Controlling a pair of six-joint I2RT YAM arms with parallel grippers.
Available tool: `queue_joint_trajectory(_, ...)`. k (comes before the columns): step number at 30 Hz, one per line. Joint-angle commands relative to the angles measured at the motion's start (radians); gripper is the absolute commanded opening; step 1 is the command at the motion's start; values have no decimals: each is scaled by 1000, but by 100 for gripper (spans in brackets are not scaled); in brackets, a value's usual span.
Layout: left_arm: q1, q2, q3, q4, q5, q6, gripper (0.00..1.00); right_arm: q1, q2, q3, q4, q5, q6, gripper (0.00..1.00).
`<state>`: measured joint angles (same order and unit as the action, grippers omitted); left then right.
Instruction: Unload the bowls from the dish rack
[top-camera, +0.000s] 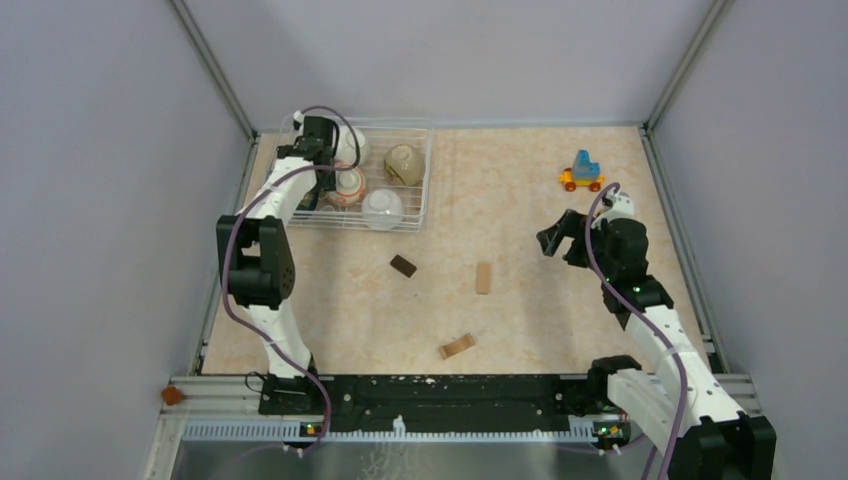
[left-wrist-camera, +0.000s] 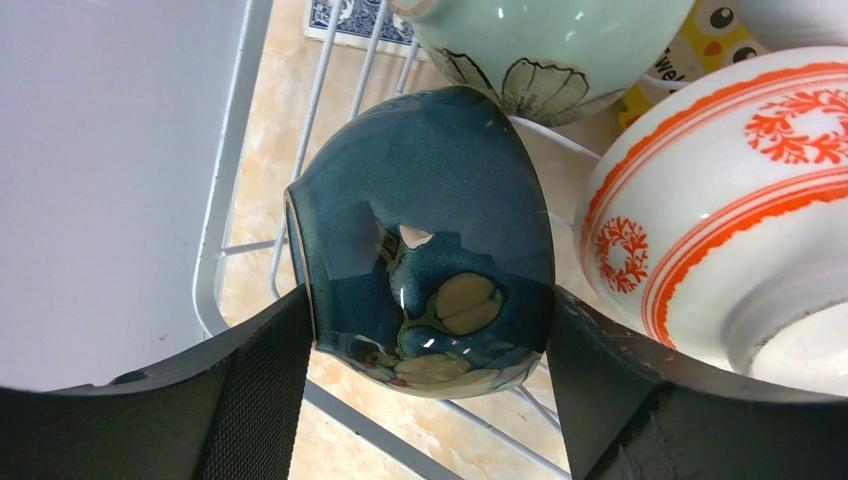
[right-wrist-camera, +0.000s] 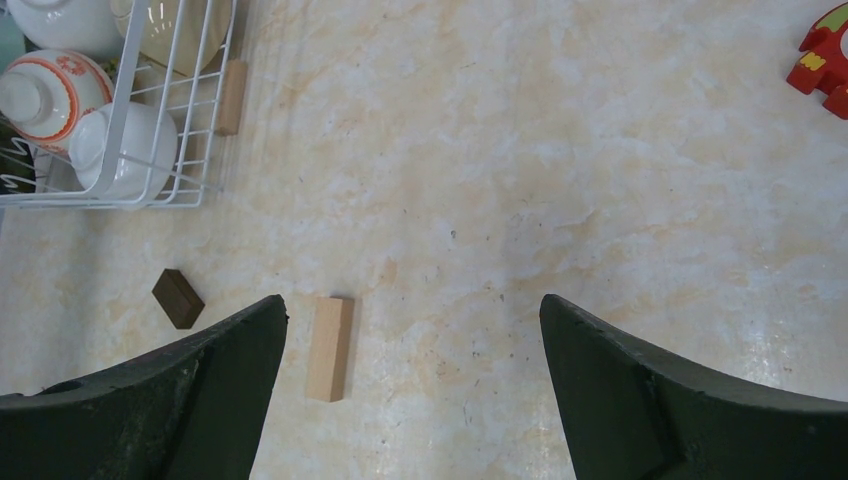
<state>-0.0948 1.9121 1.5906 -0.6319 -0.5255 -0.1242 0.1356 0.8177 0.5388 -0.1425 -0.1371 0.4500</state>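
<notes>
Dark blue bowl (left-wrist-camera: 425, 250) lying on side in dish rack (top-camera: 425, 190), sitting between left gripper (left-wrist-camera: 428, 310) fingers. Both fingers touching bowl sides, pinching it. Orange-patterned bowl (left-wrist-camera: 720, 200) sitting just right of hand, pale green bowl (left-wrist-camera: 530, 40) just ahead. Right gripper (right-wrist-camera: 412, 320) hanging spread wide over table (right-wrist-camera: 600, 150), holding nothing. Light wooden block (right-wrist-camera: 330, 348) lying under it, beside its left finger.
</notes>
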Motion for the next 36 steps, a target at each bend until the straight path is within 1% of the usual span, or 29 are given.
queue_joint_trajectory(1, 22, 2, 12, -4, 93, -28, 77, 5, -25, 53, 6, -3, -3, 96)
queue_joint_trajectory(6, 32, -12, 11, -1, 111, -22, 66, 6, -31, 55, -2, -1, -1, 96)
queue_joint_trajectory(7, 32, -13, 15, 1, 95, -16, 64, 6, -32, 55, -2, -1, -1, 96)
queue_joint_trajectory(9, 30, -18, 24, -12, 47, -19, 62, 6, -34, 56, -2, -2, -1, 96)
queue_joint_trajectory(13, 29, -51, 28, -15, 7, -20, 61, 5, -34, 55, 0, -6, 1, 96)
queue_joint_trajectory(18, 22, -96, 28, -5, 49, -25, 59, 6, -31, 57, 5, -6, 1, 96)
queue_joint_trajectory(24, -1, -128, 25, 6, 23, -20, 59, 6, -31, 61, 2, -12, 1, 96)
queue_joint_trajectory(36, -87, -134, 33, 19, -171, 52, 59, 6, -34, 62, 0, -13, 0, 96)
